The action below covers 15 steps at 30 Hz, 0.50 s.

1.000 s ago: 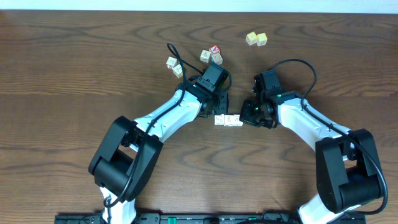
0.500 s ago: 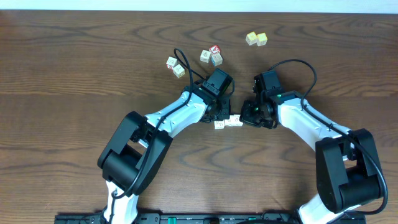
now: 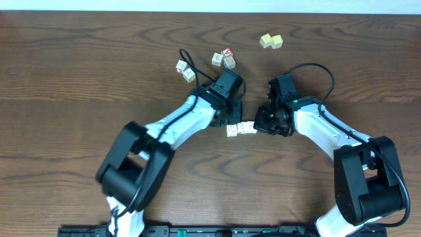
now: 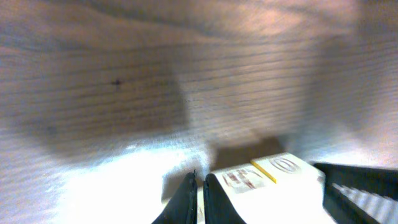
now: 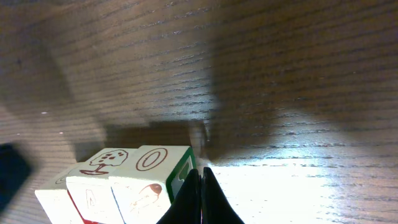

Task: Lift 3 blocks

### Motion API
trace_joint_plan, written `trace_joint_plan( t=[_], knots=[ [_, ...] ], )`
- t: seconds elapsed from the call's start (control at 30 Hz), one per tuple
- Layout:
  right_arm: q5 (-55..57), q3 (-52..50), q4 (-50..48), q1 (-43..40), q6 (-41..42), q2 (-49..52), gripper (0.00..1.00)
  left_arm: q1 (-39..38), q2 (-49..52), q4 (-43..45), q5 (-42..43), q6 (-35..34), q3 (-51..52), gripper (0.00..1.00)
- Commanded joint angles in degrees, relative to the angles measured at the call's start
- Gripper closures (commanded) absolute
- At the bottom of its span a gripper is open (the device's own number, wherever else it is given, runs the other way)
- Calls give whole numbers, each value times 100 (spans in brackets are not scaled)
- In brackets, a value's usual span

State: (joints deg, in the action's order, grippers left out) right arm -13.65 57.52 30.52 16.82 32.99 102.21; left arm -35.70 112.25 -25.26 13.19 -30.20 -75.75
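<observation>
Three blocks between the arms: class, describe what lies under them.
Dark wooden table shows all round the three blocks. Their undersides are hidden in every view, so contact cannot be seen.

The white and black left arm [image 3: 177,122] has swung back left. Its black wrist housing [image 3: 225,83] is a little farther and further left than half a second ago, about where it was a second ago, and its big black elbow joint [image 3: 131,164] has gone left and nearer with it. By the left gripper [image 3: 231,120], the row of three small cream-white wooden letter cubes [image 3: 242,128] has lost its straight line: the left-end cube [image 3: 231,131] now lies slightly nearer and askew.
</observation>
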Motion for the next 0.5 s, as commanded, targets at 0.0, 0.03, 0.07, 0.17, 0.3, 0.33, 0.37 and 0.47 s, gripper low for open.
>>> trace_joint_plan(
  t=[0.0,0.03,0.07,0.17,0.3,0.33,0.37,0.47],
  knots=[
    [31,-31,2,55,-94,-20,99,96,-704,-179,-17,-59,-214,93],
    [31,-31,2,55,-94,-20,99,105,-793,-273,-22,-57,-214,93],
    [28,-31,0,55,-94,-20,99,116,-861,-367,-37,-59,-214,93],
    [28,-31,7,55,-94,-20,99,146,-968,-809,-59,-229,-214,93],
    [28,-31,28,55,-94,-20,99,173,-949,-1746,-284,-745,-177,93],
    [28,-31,26,55,-92,-20,99,173,-946,-1915,-378,-857,-118,93],
    [28,-31,24,55,-92,-20,99,170,-946,-1998,-407,-896,-55,93],
    [26,-31,7,55,-92,-20,99,170,-944,-2033,-313,-1038,199,93]
  ],
)
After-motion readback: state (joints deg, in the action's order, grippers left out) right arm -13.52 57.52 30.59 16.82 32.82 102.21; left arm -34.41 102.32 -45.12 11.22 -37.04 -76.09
